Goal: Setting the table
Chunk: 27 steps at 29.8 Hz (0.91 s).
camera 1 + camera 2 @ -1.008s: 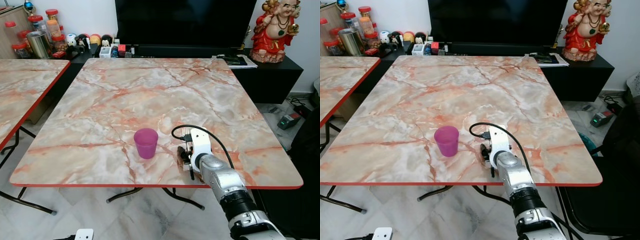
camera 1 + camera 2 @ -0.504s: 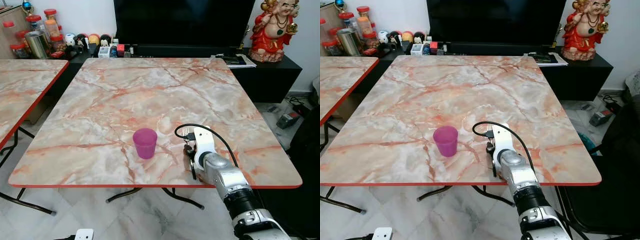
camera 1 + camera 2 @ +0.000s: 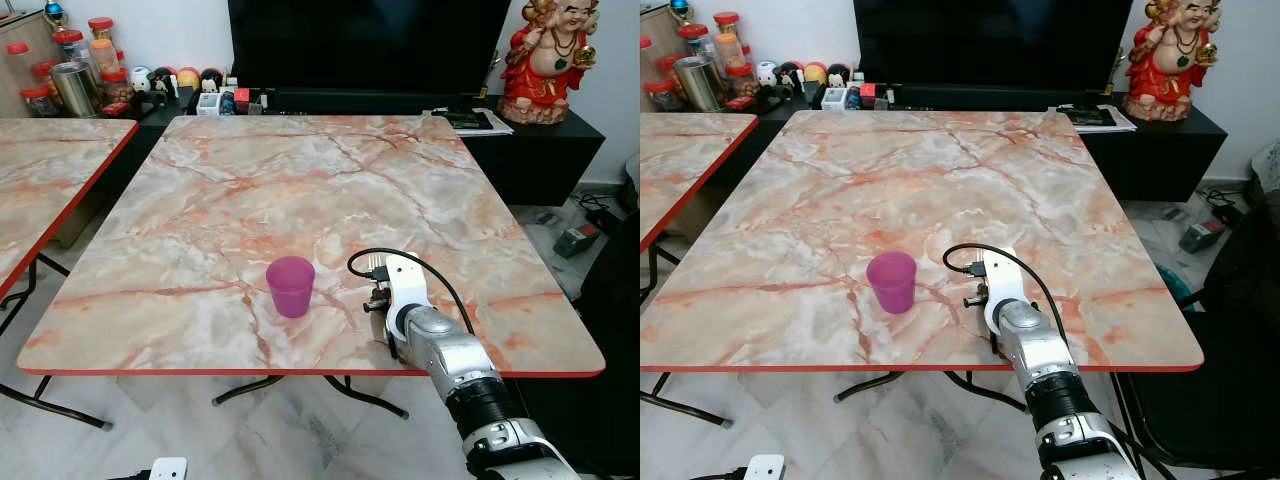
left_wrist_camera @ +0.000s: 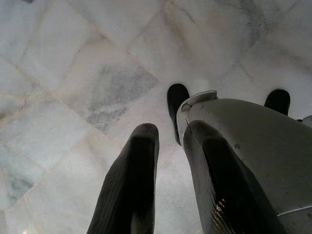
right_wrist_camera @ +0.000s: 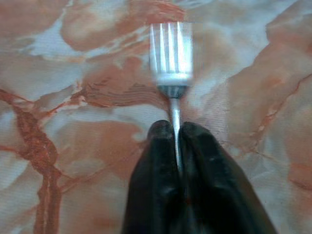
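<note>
Your right gripper (image 5: 176, 131) is clamped on the thin handle of a silver metal fork (image 5: 171, 53), held low over the pink-veined marble table (image 3: 300, 180) just right of the purple plastic cup (image 3: 290, 286). Your left gripper (image 4: 168, 146) hangs idle over the floor, fingers slightly apart.

Right arm stretched forward low over the tabletop (image 3: 200, 200) near its front edge, right hand (image 5: 176, 134) pointing down, black fingers (image 5: 158, 161) pinched tight on a fork (image 5: 171, 68). Left hand (image 4: 168, 146) hanging idle beside the leg, fingers slightly parted.
</note>
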Tool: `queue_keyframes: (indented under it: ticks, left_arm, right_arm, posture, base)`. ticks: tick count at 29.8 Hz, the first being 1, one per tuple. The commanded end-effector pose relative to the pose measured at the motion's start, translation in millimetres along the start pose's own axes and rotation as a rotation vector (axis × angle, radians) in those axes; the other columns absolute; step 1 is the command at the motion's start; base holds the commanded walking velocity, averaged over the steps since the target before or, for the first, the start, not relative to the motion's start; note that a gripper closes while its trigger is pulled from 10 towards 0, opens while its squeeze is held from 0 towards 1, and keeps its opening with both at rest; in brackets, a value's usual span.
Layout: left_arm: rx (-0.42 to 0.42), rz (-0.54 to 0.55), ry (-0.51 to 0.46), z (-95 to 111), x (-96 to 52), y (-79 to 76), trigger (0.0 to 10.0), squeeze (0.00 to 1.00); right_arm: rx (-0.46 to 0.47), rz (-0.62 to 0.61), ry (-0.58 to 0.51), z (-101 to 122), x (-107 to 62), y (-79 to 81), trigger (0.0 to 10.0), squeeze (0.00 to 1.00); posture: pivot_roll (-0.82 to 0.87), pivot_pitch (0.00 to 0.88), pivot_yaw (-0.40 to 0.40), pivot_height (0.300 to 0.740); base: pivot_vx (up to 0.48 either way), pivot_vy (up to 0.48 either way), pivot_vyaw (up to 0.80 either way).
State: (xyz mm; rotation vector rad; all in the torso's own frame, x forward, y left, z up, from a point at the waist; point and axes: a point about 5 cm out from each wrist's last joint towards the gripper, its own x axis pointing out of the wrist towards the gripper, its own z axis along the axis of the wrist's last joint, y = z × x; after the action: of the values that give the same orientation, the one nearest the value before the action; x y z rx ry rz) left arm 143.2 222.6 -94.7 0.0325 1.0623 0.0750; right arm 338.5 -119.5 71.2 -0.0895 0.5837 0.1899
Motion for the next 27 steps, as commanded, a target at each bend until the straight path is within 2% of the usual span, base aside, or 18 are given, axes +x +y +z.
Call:
queue_keyframes:
  ticks: [1, 9, 12, 13, 18, 20, 25, 27]
  left_arm:
    - [0.008, -0.003, 0.026, -3.4, -0.3, 0.9, 10.0, 0.0]
    - [0.013, -0.008, 0.031, -3.7, -0.3, 0.5, 10.0, 0.0]
    - [0.015, -0.009, 0.032, -3.9, -0.4, 0.6, 10.0, 0.0]
    - [0.018, -0.008, 0.031, -4.0, -0.5, 1.1, 10.0, 0.0]
    - [0.02, -0.002, 0.026, -3.6, -0.6, 1.9, 10.0, 0.0]
    - [0.019, -0.003, 0.022, -3.4, -0.6, 2.2, 10.0, 0.0]
    - [0.028, -0.002, 0.024, -3.7, -0.9, 3.5, 10.0, 0.0]
    - [0.024, -0.001, 0.033, -4.8, -1.1, 4.7, 10.0, 0.0]
  right_arm:
    - [-0.007, 0.006, 0.003, 0.7, -0.1, 1.2, 0.0, 0.0]
    - [-0.006, 0.004, -0.004, 0.1, -0.4, 1.7, 0.0, 0.0]
    - [0.01, -0.02, -0.062, 7.7, -1.1, -1.2, 0.0, 0.0]
    - [0.046, -0.062, -0.179, 25.1, -4.4, -6.8, 10.0, 0.0]
    - [0.057, -0.077, -0.322, 48.1, -10.6, -10.9, 10.0, 0.0]
    - [0.068, -0.086, -0.417, 64.1, -16.2, -12.4, 10.0, 0.0]
    - [0.11, -0.087, -0.534, 79.8, -23.7, -11.3, 10.0, 0.0]
    - [0.124, -0.09, -0.616, 90.3, -30.4, -9.4, 10.0, 0.0]
  posture:
    - [-0.01, 0.0, -0.039, 0.74]
    - [-0.01, 0.0, -0.038, 0.74]
    - [-0.01, 0.0, -0.035, 0.74]
    - [-0.01, 0.0, -0.033, 0.74]
    - [-0.02, 0.0, -0.03, 0.74]
    - [-0.02, 0.0, -0.026, 0.74]
    - [-0.01, 0.0, -0.019, 0.74]
    - [-0.01, 0.0, -0.011, 0.74]
  base:
    - [0.0, 0.0, 0.0]
    - [0.0, 0.0, 0.0]
    - [0.0, 0.0, 0.0]
    - [0.0, 0.0, 0.0]
    - [0.0, 0.0, 0.0]
    - [0.0, 0.0, 0.0]
    - [0.0, 0.0, 0.0]
    - [0.0, 0.0, 0.0]
